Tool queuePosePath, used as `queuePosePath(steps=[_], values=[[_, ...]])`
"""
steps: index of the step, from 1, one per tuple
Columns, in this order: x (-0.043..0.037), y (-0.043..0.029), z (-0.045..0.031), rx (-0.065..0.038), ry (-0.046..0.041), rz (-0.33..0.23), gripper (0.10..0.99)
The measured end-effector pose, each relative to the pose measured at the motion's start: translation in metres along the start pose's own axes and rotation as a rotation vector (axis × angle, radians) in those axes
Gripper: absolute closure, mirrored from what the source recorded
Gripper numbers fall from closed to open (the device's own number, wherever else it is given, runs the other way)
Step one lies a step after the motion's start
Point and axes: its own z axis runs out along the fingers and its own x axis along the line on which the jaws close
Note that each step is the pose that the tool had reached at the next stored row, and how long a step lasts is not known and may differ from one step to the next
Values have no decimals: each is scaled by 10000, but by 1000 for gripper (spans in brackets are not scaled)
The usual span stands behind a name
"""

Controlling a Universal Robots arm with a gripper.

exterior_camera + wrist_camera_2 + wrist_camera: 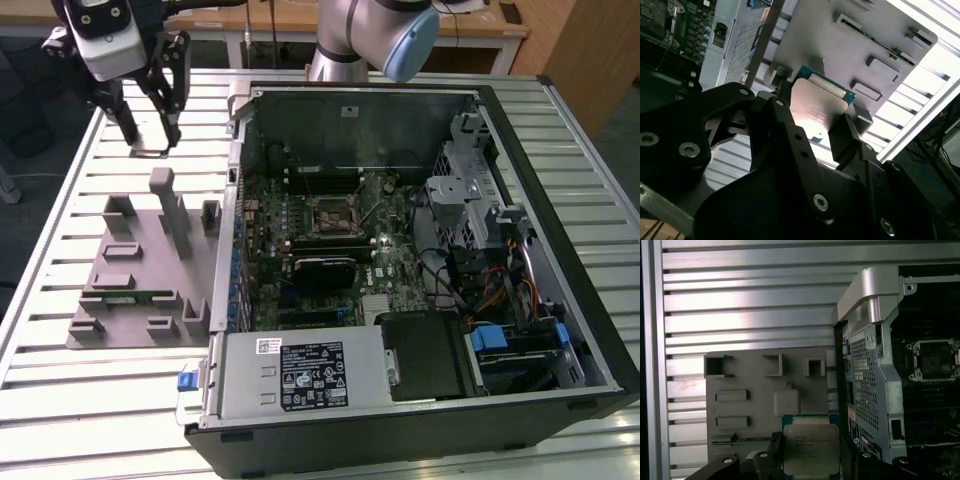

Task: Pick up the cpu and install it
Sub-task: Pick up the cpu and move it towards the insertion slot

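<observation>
A small, flat, square cpu [811,449] [816,107] with a pale silver metal top and a thin teal rim is gripped by two opposite edges between the black jaws, which are closed onto it, as shown in both wrist views. The cpu is held in the air near a grey moulded parts tray [752,385] that is laid on a slatted aluminium desk [740,300]. Just beside the tray, an open black computer case [520,110] is laid on its side. A square processor socket [330,215] is exposed on the green motherboard [395,265] inside, well apart from the cpu.
</observation>
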Motion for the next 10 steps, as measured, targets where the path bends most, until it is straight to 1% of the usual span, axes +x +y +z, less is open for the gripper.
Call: queuePosePath(steps=[10], values=[[-211,16,8,1,5,0,545]])
